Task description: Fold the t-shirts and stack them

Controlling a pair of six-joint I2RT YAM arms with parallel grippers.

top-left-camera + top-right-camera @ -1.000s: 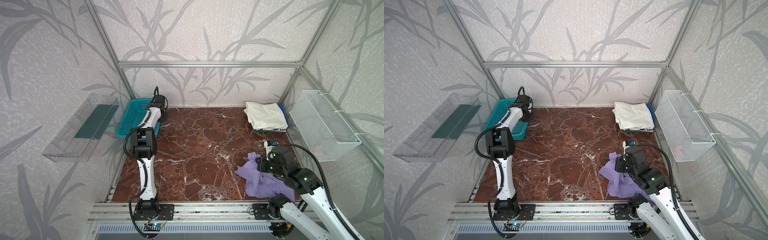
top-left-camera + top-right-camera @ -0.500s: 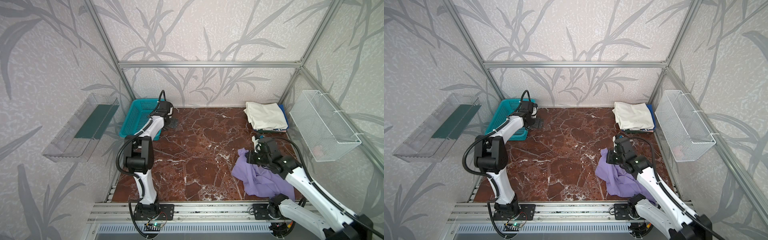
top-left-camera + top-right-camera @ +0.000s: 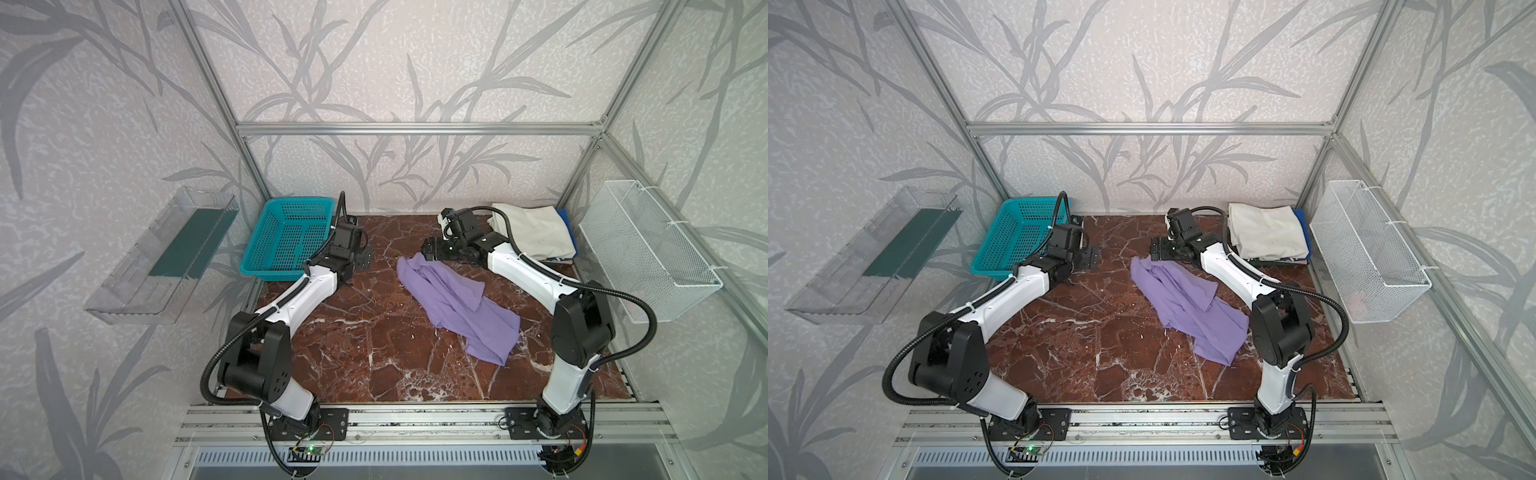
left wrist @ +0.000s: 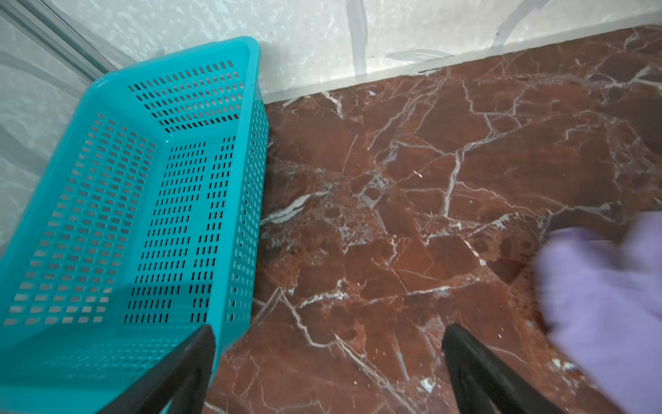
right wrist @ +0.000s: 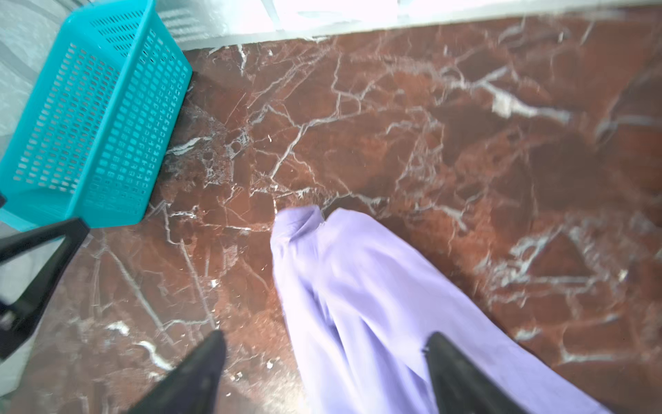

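Observation:
A lavender t-shirt (image 3: 457,303) (image 3: 1183,303) lies crumpled in a long diagonal strip on the marble table, from the middle back toward the front right. My right gripper (image 3: 430,251) (image 5: 326,349) hangs open just over the shirt's far end, and the cloth (image 5: 358,286) runs under the gap between its fingers. My left gripper (image 3: 365,262) (image 4: 327,344) is open and empty beside the teal basket, with the shirt's edge (image 4: 609,304) off to one side. A folded cream-white t-shirt (image 3: 532,232) tops a stack at the back right, with blue cloth (image 3: 566,218) showing beneath it.
The teal lattice basket (image 3: 286,237) (image 4: 143,215) stands at the back left, close to my left arm. A white wire basket (image 3: 644,253) hangs on the right wall and a clear tray (image 3: 166,257) on the left wall. An aluminium rail (image 3: 415,415) borders the table's front.
My right gripper dragged the lavender shirt from the front right toward the middle back and opened, letting go. My left gripper came away from the basket and opened.

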